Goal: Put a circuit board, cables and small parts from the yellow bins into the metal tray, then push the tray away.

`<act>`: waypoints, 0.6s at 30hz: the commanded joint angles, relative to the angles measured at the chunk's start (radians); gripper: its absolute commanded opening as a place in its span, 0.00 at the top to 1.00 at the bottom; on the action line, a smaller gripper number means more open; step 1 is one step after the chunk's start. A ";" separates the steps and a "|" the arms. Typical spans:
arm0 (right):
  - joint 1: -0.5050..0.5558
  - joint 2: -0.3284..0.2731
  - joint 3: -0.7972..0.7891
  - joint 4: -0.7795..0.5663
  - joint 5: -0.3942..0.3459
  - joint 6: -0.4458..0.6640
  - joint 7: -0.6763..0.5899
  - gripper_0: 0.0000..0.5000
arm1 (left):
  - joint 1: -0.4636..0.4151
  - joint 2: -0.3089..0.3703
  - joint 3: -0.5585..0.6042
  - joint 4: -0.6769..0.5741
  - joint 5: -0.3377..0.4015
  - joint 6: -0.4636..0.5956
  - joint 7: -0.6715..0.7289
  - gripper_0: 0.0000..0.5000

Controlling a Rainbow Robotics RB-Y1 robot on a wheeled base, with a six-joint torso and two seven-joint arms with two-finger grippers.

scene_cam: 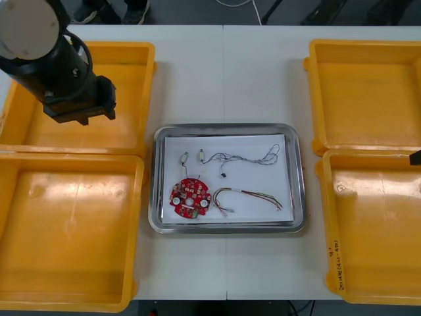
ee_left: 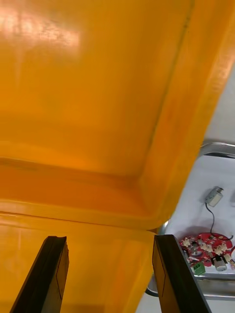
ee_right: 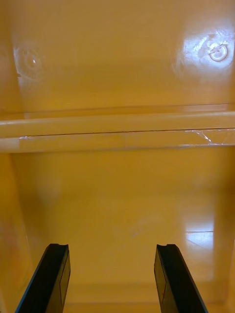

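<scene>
The metal tray [scene_cam: 297, 172], white inside, lies mid-table. It holds a round red circuit board [scene_cam: 189, 197], a thin grey cable [scene_cam: 247, 158] with small metal parts [scene_cam: 202, 156], and a red and yellow cable [scene_cam: 253, 195]. My left arm [scene_cam: 62, 72] hangs over the far left yellow bin [scene_cam: 135, 56]. In the left wrist view my left gripper [ee_left: 111, 274] is open over the rims between the two left bins, with the circuit board [ee_left: 208, 244] and a small metal part [ee_left: 214, 195] off to one side. My right gripper [ee_right: 112, 279] is open over a bare bin floor [ee_right: 117, 215].
All the yellow bins look bare inside: near left [scene_cam: 72, 217], far right [scene_cam: 362, 92], near right [scene_cam: 375, 230]. A black bit of my right arm [scene_cam: 416, 157] shows at the right edge between the right bins. White table [scene_cam: 223, 72] lies beyond the tray.
</scene>
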 commanded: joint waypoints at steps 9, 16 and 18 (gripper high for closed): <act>-0.114 -0.023 0.125 -0.085 -0.033 0.004 0.003 0.00 | 0.248 0.063 0.196 -0.151 -0.033 -0.023 -0.310 0.00; -0.209 -0.023 0.263 -0.130 -0.048 0.021 0.011 0.00 | 0.324 0.062 0.236 -0.183 -0.047 -0.048 -0.353 0.00; -0.250 -0.023 0.326 -0.147 -0.054 0.021 0.014 0.00 | 0.347 0.062 0.242 -0.196 -0.051 -0.057 -0.362 0.00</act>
